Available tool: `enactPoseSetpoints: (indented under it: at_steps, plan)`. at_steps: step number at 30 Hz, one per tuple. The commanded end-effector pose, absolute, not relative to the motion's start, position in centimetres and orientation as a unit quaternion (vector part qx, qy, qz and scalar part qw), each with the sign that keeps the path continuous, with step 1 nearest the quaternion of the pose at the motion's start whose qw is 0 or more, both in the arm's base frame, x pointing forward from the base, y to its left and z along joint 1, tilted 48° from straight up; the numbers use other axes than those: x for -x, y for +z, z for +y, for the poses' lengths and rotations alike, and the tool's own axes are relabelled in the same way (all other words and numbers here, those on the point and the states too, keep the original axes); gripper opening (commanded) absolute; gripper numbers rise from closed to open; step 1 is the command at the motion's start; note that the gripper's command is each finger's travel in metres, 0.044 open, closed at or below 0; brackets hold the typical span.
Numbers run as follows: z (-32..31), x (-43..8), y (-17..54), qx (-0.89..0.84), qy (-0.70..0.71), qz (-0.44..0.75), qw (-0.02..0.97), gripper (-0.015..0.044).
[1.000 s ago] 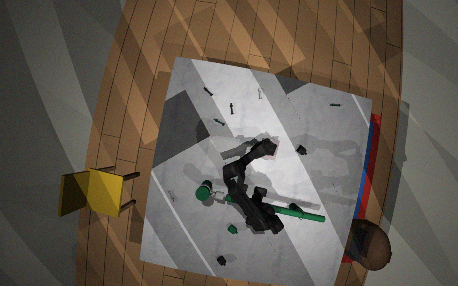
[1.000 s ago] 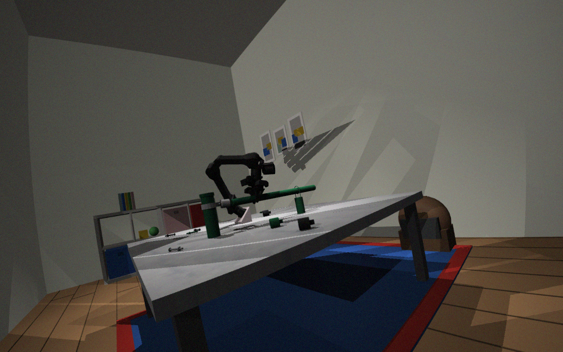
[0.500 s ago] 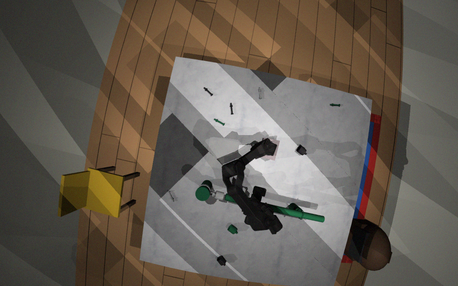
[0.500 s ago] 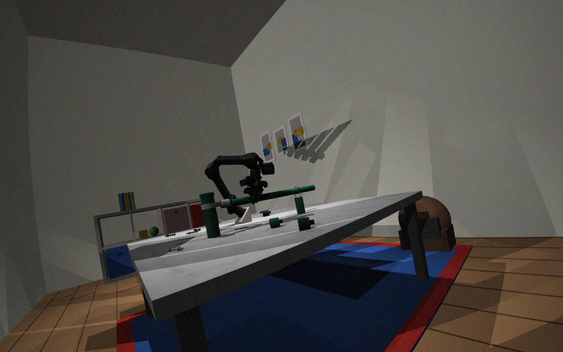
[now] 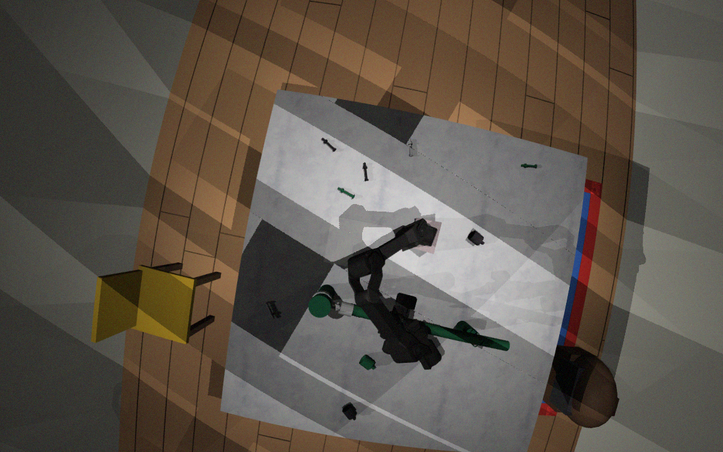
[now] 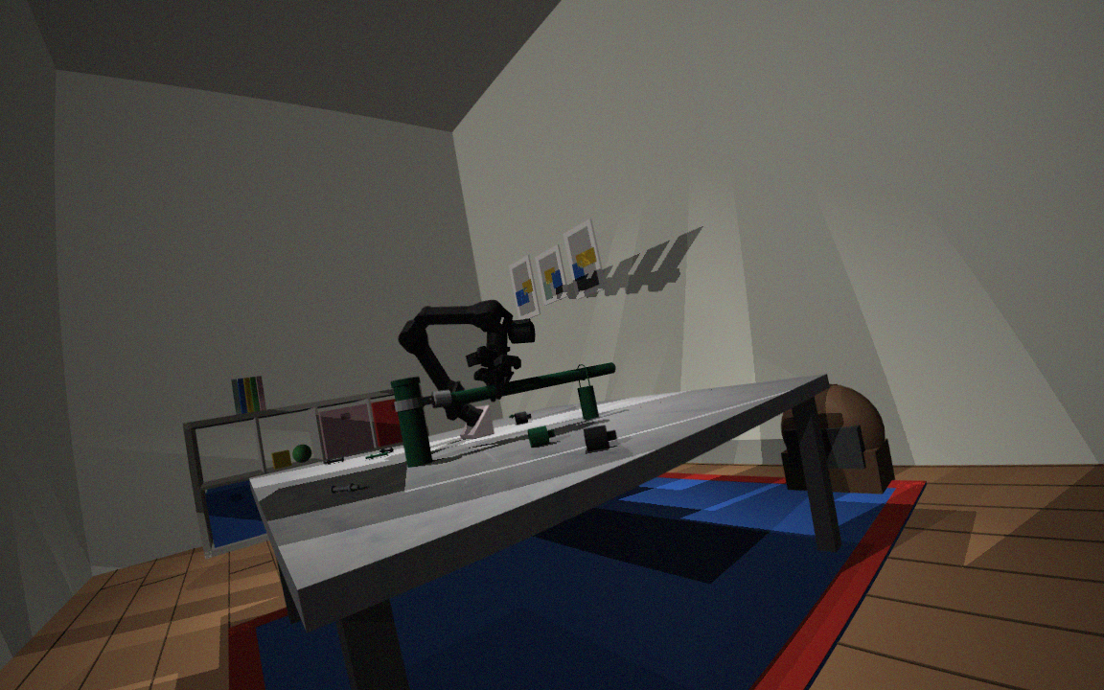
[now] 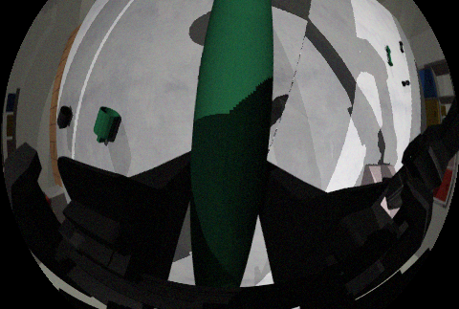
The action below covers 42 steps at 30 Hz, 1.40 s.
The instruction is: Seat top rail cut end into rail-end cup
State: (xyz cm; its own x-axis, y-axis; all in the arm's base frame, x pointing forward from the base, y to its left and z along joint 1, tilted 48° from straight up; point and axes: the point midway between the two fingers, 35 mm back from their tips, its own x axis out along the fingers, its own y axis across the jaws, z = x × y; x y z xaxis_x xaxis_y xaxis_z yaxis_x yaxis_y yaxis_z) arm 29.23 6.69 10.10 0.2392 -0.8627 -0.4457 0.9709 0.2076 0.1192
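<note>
The green rail (image 5: 490, 340) (image 6: 543, 379) (image 7: 236, 60) is raised, nearly level, and runs through the thin loop cap (image 6: 579, 370) on the small green post (image 6: 587, 402). Its near end meets the mouth of the grey rail-end cup (image 5: 345, 307) (image 6: 442, 398); how deep it sits in the cup I cannot tell. The cup hangs on the grey brace band (image 6: 406, 403), just below the cap of the upright big post (image 5: 319, 306) (image 6: 416, 437). My gripper (image 6: 495, 392) (image 7: 225, 160) is shut on the rail between cup and loop. The arm hides this stretch in the top view.
A green cap (image 5: 366, 361) (image 6: 540, 435) (image 7: 106, 124) and black caps (image 5: 349, 410) (image 5: 475, 236) lie on the table (image 5: 307, 387). Several small bolts lie at the far side, such as a green bolt (image 5: 345, 193). Another bolt (image 5: 273, 309) lies left of the big post.
</note>
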Motion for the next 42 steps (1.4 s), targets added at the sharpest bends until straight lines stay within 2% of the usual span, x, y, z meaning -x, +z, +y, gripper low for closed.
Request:
enactPoseSetpoints:
  at_steps: [1,42]
  plan:
    - [6.77,-29.26,10.51,-0.189,-0.595,0.14,0.769,0.0]
    - [6.71,-29.23,10.15,-0.19,-0.6,0.142,0.764,0.0]
